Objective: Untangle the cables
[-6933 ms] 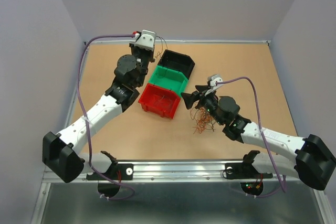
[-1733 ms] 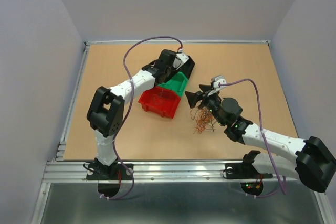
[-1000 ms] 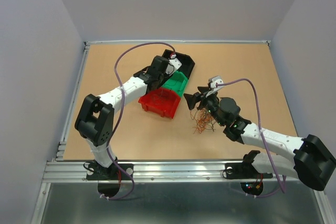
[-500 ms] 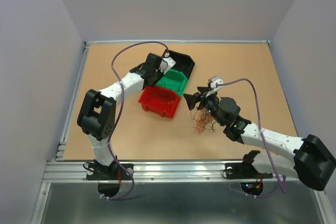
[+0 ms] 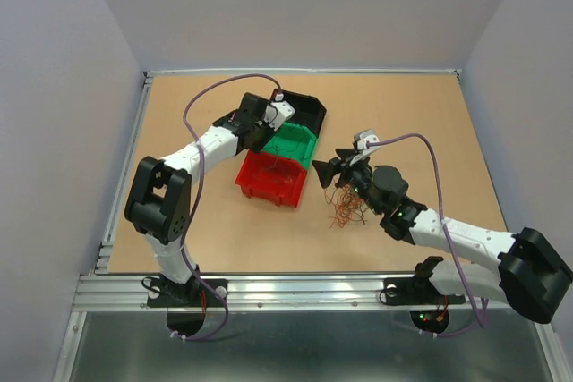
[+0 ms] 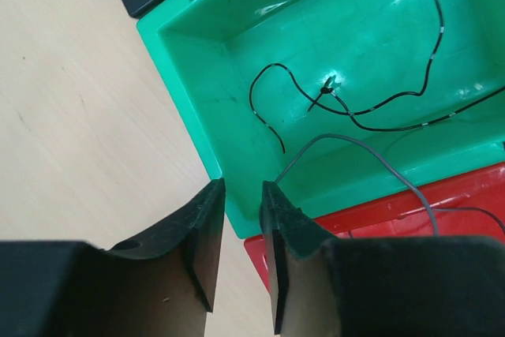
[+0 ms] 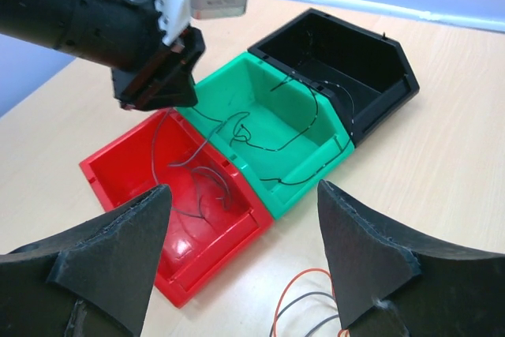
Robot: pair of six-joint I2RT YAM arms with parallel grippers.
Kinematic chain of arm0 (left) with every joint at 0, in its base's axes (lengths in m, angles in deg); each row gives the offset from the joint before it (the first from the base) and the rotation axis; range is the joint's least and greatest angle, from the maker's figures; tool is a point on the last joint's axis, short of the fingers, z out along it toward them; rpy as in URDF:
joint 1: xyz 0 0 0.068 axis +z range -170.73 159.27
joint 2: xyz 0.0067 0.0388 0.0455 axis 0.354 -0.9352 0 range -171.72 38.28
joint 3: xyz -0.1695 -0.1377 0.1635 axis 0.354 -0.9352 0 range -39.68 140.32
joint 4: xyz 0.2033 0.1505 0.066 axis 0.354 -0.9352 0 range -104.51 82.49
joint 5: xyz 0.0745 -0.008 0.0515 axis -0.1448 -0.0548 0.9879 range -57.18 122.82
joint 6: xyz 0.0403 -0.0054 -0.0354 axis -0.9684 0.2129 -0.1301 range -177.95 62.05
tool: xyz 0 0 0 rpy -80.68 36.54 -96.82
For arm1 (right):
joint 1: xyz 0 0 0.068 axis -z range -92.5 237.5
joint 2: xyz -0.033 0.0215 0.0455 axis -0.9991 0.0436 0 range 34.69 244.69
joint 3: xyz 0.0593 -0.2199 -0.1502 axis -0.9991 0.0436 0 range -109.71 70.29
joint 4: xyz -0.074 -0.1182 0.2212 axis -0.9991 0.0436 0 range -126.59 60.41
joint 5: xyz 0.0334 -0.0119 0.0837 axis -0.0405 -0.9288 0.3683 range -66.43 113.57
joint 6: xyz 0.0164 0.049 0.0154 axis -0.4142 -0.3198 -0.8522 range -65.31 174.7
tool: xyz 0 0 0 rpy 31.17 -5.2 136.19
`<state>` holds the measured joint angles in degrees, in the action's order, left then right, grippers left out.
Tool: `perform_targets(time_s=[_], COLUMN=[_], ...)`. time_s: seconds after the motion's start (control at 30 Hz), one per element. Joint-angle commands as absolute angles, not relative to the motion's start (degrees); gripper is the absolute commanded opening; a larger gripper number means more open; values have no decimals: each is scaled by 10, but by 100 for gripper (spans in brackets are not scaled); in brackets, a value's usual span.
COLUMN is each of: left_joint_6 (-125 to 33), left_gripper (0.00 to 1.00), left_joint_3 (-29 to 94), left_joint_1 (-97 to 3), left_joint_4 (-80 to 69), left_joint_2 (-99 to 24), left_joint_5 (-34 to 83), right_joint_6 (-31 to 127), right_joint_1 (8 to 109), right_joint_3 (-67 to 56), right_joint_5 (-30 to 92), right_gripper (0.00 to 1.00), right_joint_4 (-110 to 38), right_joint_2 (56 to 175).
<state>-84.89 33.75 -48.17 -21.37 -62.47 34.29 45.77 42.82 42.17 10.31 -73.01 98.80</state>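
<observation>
Top: clump (image 5: 346, 209) lay on table (image 5: 412, 114) under right gripper (image 5: 328, 170), beside red bin (image 5: 266, 192). Likely risk: grabbing it whole drags the knot.
Left wrist: left gripper (image 6: 241, 187) showed a narrow gap above green bin (image 6: 170, 69). Grey wire (image 6: 355, 147) ended at a fingertip; couldn't tell if pinched. It might snag.
Right wrist: right jaws wide apart, empty.

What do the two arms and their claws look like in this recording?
The left arm and right arm have white links with chunky black joints, and a thin purple cable loops along each. The left claw and right claw each have two matte black fingers tapering to wedge-shaped tips.
</observation>
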Motion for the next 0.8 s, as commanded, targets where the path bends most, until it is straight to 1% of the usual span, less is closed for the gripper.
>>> perform_targets(time_s=[0.0,0.2,0.23,0.33,0.37,0.43,0.47,0.5,0.53,0.63,0.77], left_joint_6=[-848,-843,-843,-834,-829,-820,-817,-813,-808,-801,-793], left_gripper=[41,51,51,52,52,52,52,52,52,52,52], left_joint_3=[313,301,300,292,288,284,283,282,273,253,226], left_joint_1=[-473,-467,-465,-455,-449,-440,-438,-435,-429,-423,-414], left_joint_4=[-232,-225,-222,-202,-194,-174,-162,-162,-147,-106,-62], left_joint_2=[-569,-553,-550,-536,-530,-526,-525,-523,-516,-491,-459], left_joint_5=[292,282,281,279,277,275,275,275,272,262,256], right_joint_6=[453,445,442,430,420,405,389,379,369,327,288], right_joint_1=[431,432,432,432,431,432,432,432,432,431,430], right_joint_3=[395,366,362,314,281,243,210,210,181,136,108], right_joint_5=[113,136,144,219,232,266,273,273,272,258,264], right_gripper=[79,79,79,78,77,77,77,77,75,76,76], right_joint_4=[-741,-741,-740,-711,-701,-682,-678,-674,-666,-639,-616], right_joint_2=[1008,1049,1056,1110,1149,1190,1224,1224,1257,1306,1340])
